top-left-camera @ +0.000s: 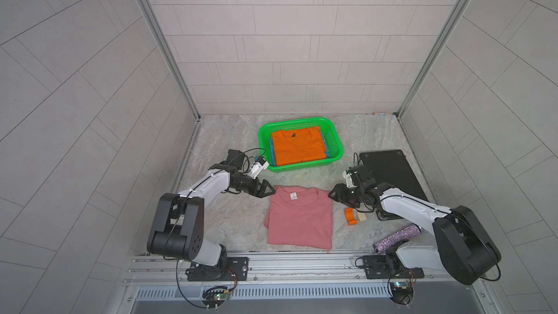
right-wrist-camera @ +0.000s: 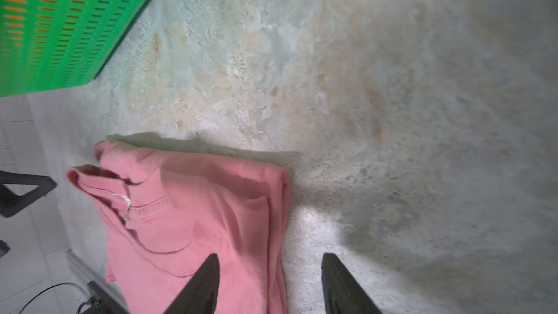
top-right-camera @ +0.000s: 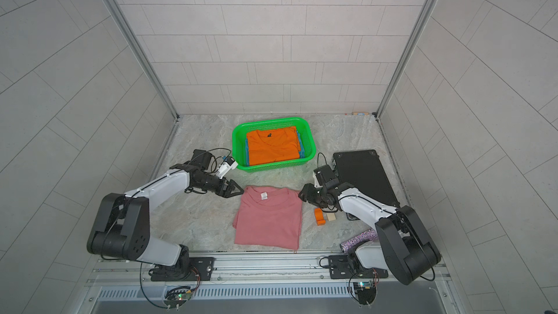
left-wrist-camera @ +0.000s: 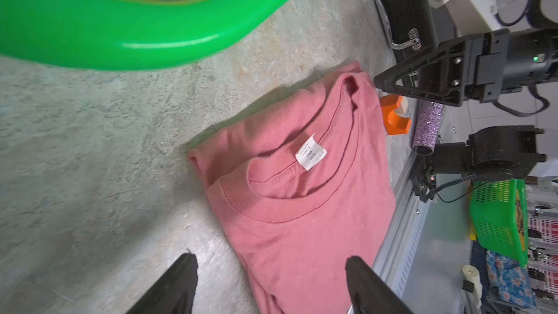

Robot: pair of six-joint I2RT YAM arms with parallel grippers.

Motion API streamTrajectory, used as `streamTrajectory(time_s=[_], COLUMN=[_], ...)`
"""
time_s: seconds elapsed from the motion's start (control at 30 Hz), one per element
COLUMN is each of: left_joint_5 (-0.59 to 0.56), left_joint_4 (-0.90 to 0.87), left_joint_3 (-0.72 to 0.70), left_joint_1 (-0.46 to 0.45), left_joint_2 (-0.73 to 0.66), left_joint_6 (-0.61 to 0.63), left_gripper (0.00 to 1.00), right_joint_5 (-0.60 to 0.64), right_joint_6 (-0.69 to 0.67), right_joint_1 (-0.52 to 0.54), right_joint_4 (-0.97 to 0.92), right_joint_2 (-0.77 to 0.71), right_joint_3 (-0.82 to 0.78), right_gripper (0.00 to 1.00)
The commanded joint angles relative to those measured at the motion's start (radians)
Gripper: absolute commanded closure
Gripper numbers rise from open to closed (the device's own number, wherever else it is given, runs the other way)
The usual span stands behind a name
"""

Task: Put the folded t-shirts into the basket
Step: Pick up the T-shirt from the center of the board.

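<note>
The left gripper [left-wrist-camera: 271, 259] has its two black jaws spread apart with nothing between them. It sits at the far left corner of the pink t-shirt [top-left-camera: 300, 222], pointing right. The right gripper [right-wrist-camera: 270, 256] also has its jaws apart and empty. It sits at the shirt's far right corner, with one finger over the cloth and the other over the bare table [right-wrist-camera: 392, 116]. From these views I cannot tell whether either gripper touches the cloth.

The pink t-shirt lies flat on the marbled table, near and central, between the two arms. It is folded into a rough square, with the collar and white neck label [top-left-camera: 293, 196] on its far side. It is outside the basket [top-left-camera: 335, 143].

The green basket stands farther back, just beyond the shirt. An orange t-shirt [top-left-camera: 297, 148] lies folded on top inside it. Strips of a blue t-shirt [top-left-camera: 272, 154] show beneath it on the left and right.

A flat black case [top-left-camera: 392, 173] lies to the right, partly under the right arm. A small orange block [top-left-camera: 350, 216] and a pale block [top-left-camera: 361, 217] sit just right of the pink shirt. A glittery purple roll [top-left-camera: 397, 238] lies near the right arm's base.
</note>
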Motion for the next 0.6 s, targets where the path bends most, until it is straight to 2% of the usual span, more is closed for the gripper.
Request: streamTrajectory(time_s=[0.0,0.13,0.2,0.43,0.57], left_joint_5=[0.069,0.122,0.133,0.01,0.012], left_joint_4=[-0.035,-0.074,-0.055,-0.025,0.055], left_joint_3=[0.05,-0.001,-0.05,-0.074,-0.102], left_joint_1=[0.005,0.003,-0.005,-0.006,-0.029], left_joint_2=[-0.03,-0.002,-0.001,0.029,0.069], left_joint_6=[-0.146,-0.334,-0.384,-0.402,-0.426], left_gripper=[0.24,0.28,0.31,0.34,0.34], right_joint_5=[-0.191,-0.209,-0.237,-0.265,-0.25], right_joint_6=[-0.089,-0.116,-0.12,-0.145,-0.157], right_joint_1=[-0.063,-0.1,-0.1,-0.102,-0.106], right_joint_4=[-0.022,-0.066,-0.057,-0.026,-0.026], right_joint_2=[-0.004,-0.031,-0.008,0.112,0.136], right_joint_3=[-0.005,-0.007,-0.004,0.018,0.03], right_gripper=[0.46,0.48,0.48,0.52,0.51])
